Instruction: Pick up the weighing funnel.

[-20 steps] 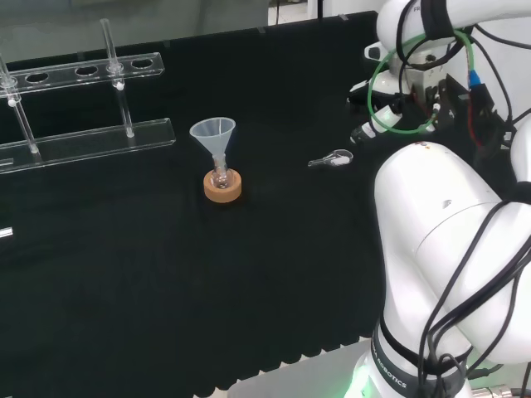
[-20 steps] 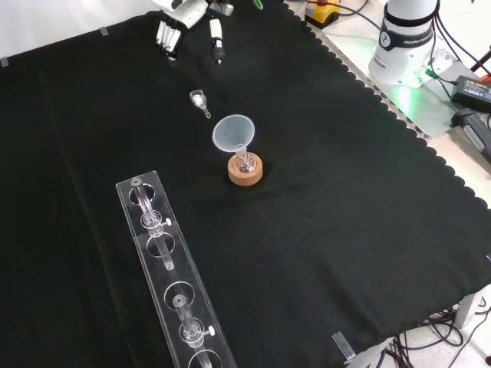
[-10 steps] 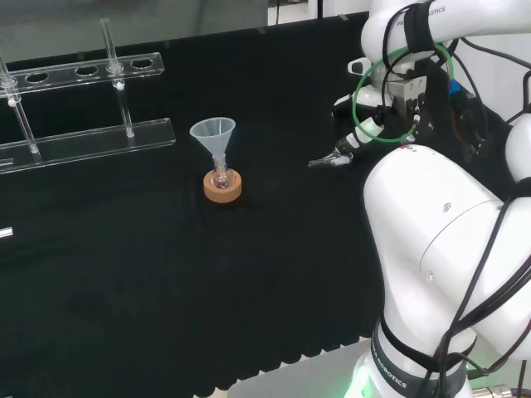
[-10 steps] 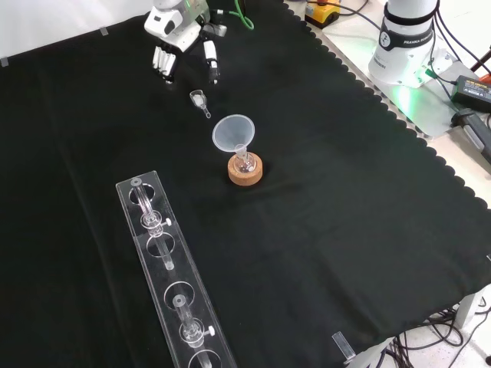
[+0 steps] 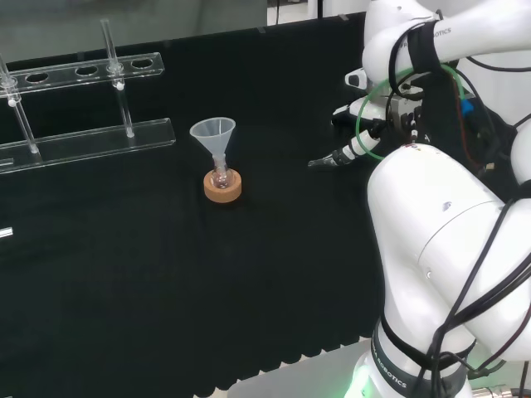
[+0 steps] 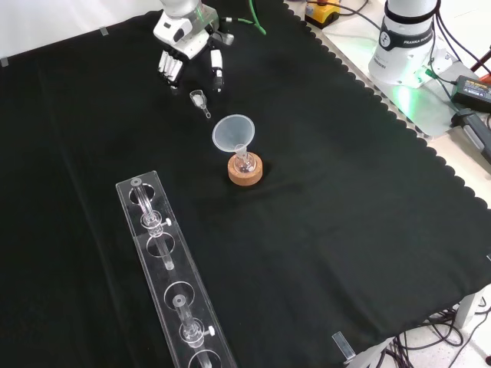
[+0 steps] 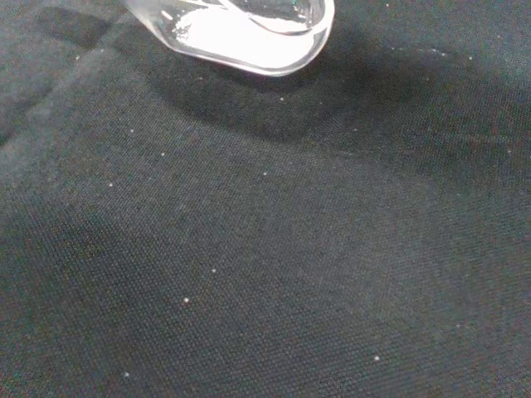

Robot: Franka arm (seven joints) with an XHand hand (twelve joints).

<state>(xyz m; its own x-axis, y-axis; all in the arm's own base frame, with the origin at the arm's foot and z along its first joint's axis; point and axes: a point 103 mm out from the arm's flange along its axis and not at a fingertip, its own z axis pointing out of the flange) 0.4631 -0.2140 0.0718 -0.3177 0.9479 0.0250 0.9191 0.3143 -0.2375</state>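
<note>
1. The black and white robot hand (image 6: pixel 184 34) hung over the far part of the black cloth (image 6: pixel 345 230) in the front view. Its fingers (image 6: pixel 169 67) were straight and pointed down, the thumb (image 6: pixel 217 75) was set apart from them, and it held nothing.
2. The small clear scoop-shaped weighing funnel (image 6: pixel 199 102) lay on the cloth just on the near side of the fingertips in that view, roughly under the gap between fingers and thumb. Its short stem pointed towards the big clear cone-shaped funnel (image 6: pixel 232 132), which stood in a small flask on a cork ring (image 6: pixel 245 170).
3. In the head view a finger (image 5: pixel 358 149) reached down beside the weighing funnel (image 5: pixel 320 163); I could not tell whether they touched.
4. The wrist view showed the weighing funnel's (image 7: pixel 249 33) rounded bowl close up on the cloth, with a white patch in it. I could not tell whether that was powder or glare.
5. The step in hand looked like the final approach before the grasp, with nothing yet lifted.
6. To do it well, the hand probably needed to shift a little towards the scoop so fingers and thumb straddled the wider bowl rather than the thin stem.
7. Closing evenly from both sides would likely stop the piece skidding on the cloth.
8. Lifting level and straight up seemed wise, keeping clear of the big funnel nearby.
</note>
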